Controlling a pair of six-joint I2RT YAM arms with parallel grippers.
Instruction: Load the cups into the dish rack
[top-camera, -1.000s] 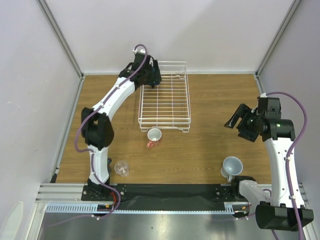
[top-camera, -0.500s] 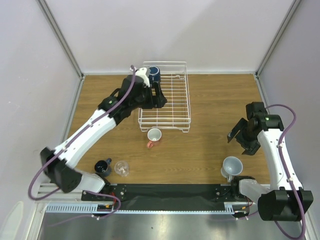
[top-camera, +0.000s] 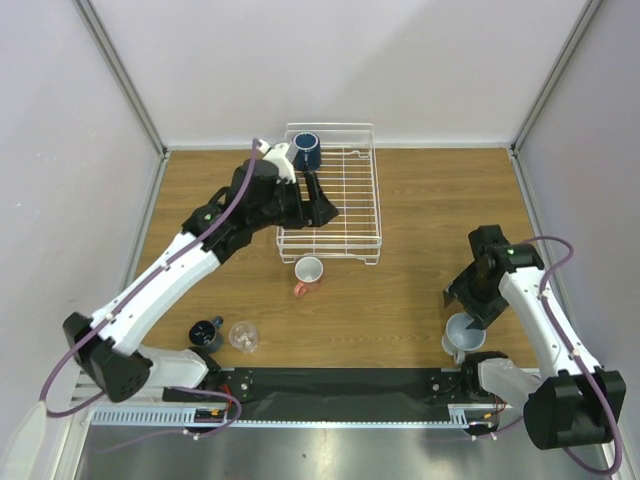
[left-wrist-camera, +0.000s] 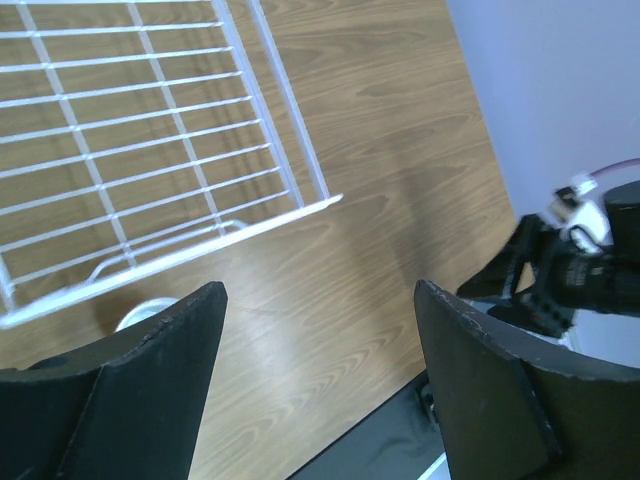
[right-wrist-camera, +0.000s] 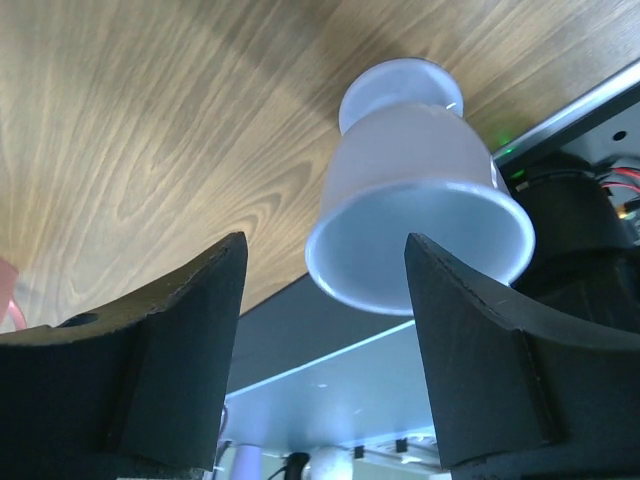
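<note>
Light grey mug (right-wrist-camera: 420, 190), smooth flared rim, just ahead of right hand (right-wrist-camera: 325, 245), fingers (right-wrist-camera: 150, 350) parted, left hand (left-wrist-camera: 318, 290) wide

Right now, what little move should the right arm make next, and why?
Probably lower the right gripper over the light grey mug, nudging sideways to centre it. The jaws are open and empty. The mug stands upright just below them, nearer one jaw than the other, and it is not yet in the dish rack.
</note>
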